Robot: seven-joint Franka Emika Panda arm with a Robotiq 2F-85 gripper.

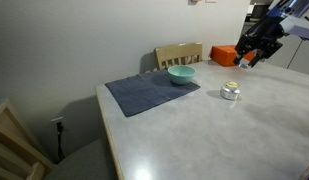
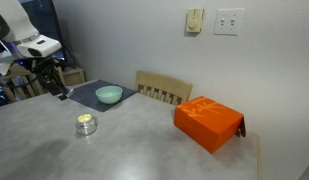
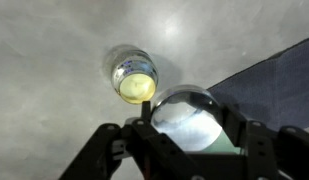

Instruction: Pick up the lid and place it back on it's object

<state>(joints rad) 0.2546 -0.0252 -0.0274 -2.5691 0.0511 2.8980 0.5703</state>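
Note:
A small glass jar (image 1: 230,92) with yellow wax inside stands open on the grey table; it also shows in an exterior view (image 2: 86,124) and in the wrist view (image 3: 133,78). My gripper (image 3: 190,128) is shut on a round shiny silver lid (image 3: 186,108). In both exterior views the gripper (image 1: 252,56) (image 2: 56,86) hangs above the table, to one side of the jar and apart from it. The lid is hard to make out in the exterior views.
A teal bowl (image 1: 181,74) (image 2: 109,95) sits on a blue-grey cloth (image 1: 152,93) (image 2: 87,92) (image 3: 284,85). An orange box (image 1: 225,55) (image 2: 208,123) lies on the table. A wooden chair (image 1: 179,53) (image 2: 164,88) stands behind it.

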